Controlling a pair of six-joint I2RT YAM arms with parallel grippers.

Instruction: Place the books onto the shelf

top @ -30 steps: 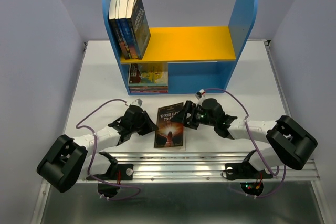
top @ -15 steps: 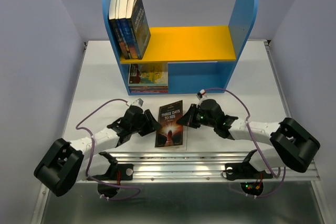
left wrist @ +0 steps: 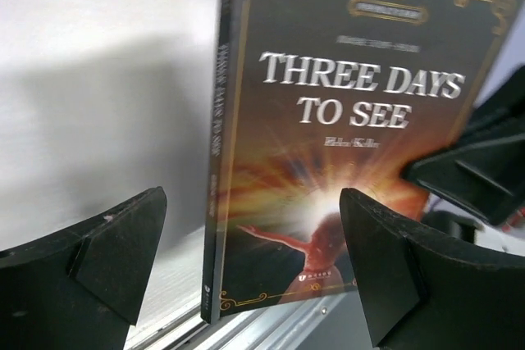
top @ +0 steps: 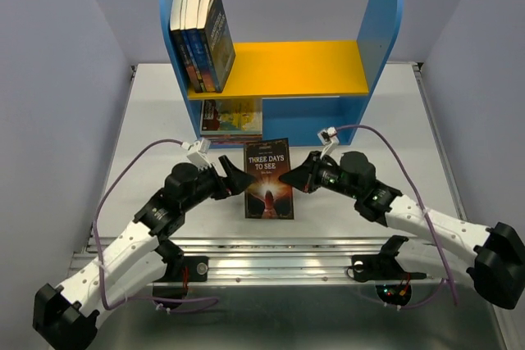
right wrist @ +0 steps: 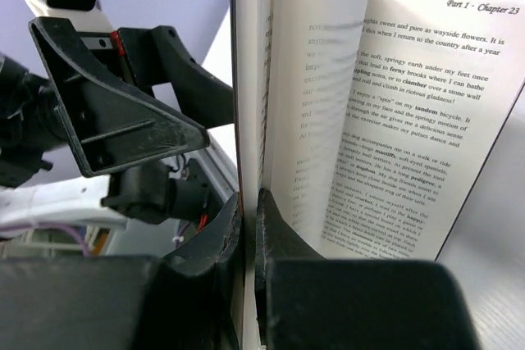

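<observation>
Looking at the dark paperback [top: 268,178], you see a brown-black cover with a gold ornamental border, the white title "THREE DAYS TO SEE", and an orange burst of light around a small figure low on the front. It is held in the air above the near middle of the desk [top: 394,120], just in front of the shelf [top: 381,30], with a claw on either side.

Your right claw [top: 297,178] is pressed together on the book's right edge. From its wrist view the fingers [right wrist: 205,243] pinch what looks like the cover alone, while the inner pages [right wrist: 410,120] fan away to the right. Your left claw [top: 238,179] is spread wide just left of the spine, gripping nothing. You cannot tell whether its tips touch the book.

On the shelf, four standing books [top: 201,38] lean against the left panel on the yellow board, and a flat stack [top: 231,120] fills the left of the blue compartment below.

From above, you cannot judge how far the paperback is raised off the desk. The left wrist view cuts off its top corner, and the small print under the title is too blurred to read. The titles in the flat stack are too small to make out.
</observation>
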